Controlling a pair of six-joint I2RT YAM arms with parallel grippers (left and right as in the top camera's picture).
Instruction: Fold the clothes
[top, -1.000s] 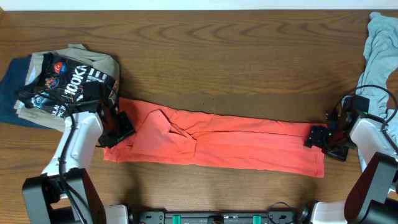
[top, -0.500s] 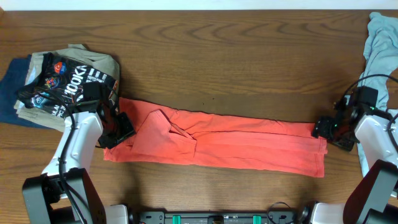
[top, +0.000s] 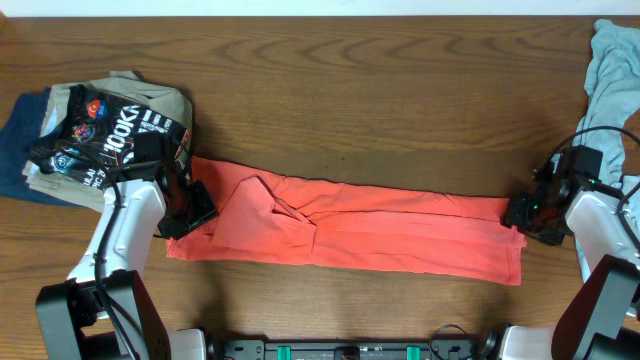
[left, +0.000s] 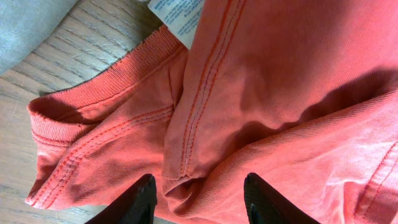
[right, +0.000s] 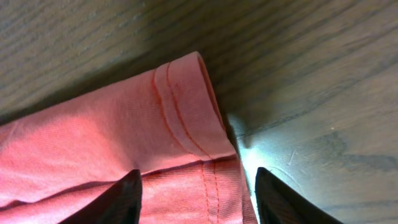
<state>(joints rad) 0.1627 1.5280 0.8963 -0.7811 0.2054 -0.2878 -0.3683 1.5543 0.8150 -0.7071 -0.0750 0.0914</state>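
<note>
Fingers (right: 124, 198) of the right gripper (top: 522, 212) stand spread astride the hemmed end of the orange T-shirt (top: 370, 235); those of the left gripper (top: 195, 205) sit part-spread about a bunched seam at the collar end, and whether they pinch it cannot be told. The T-shirt, a long folded band across the worktop (top: 350, 90), is judged light, limp cotton that sags when lifted, and is best pinched through all layers at the stitched end corners.

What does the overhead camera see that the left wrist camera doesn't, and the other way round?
Only overhead: the black white-printed shirt at the left, and pale grey cloth at the right edge. Only the left wrist: a white sewn-in label and fine seam stitching. Both: the red-orange cotton T-shirt on the brown wooden table.
</note>
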